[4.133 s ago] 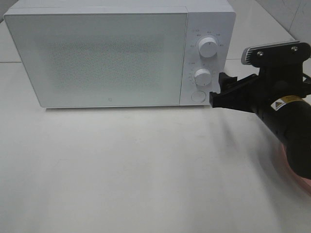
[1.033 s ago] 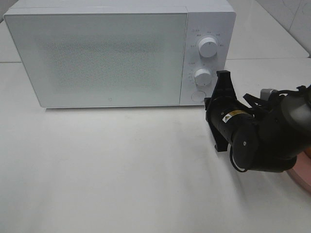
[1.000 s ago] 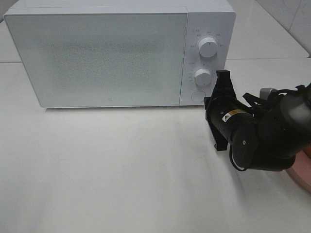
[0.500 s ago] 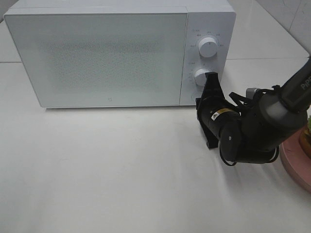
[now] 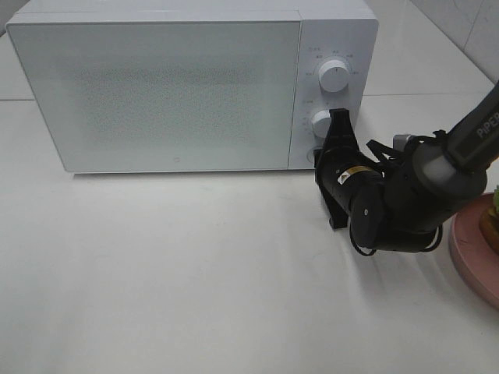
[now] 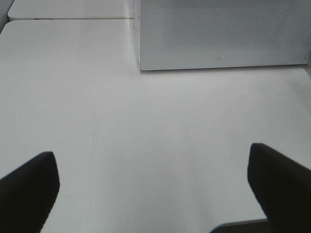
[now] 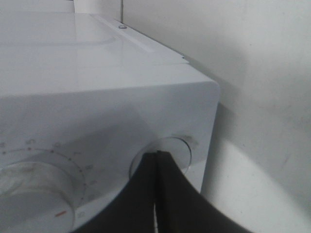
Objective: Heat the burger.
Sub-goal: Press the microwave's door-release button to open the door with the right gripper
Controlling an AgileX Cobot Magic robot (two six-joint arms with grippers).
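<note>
Only a sliver of the burger (image 5: 493, 216) shows at the right edge of the exterior high view, sitting on a pink plate (image 5: 470, 251). The white microwave (image 5: 164, 86) stands at the back with its door closed. My right gripper (image 5: 323, 156) is shut, its tips at the round button (image 7: 170, 151) below the two knobs on the control panel. In the right wrist view the joined fingertips (image 7: 156, 156) meet that button. My left gripper (image 6: 155, 191) is open and empty over bare table, facing the microwave front (image 6: 218, 34); it does not show in the exterior high view.
Two white knobs (image 5: 334, 76) (image 5: 321, 122) sit on the panel above the button. The black right arm (image 5: 405, 206) lies between the microwave and the plate. White table (image 5: 171, 273) stretches in front of the microwave.
My right gripper has moved left to the microwave's round button. The arm has shifted off the plate, so the burger's edge now shows. The left gripper is unchanged.
</note>
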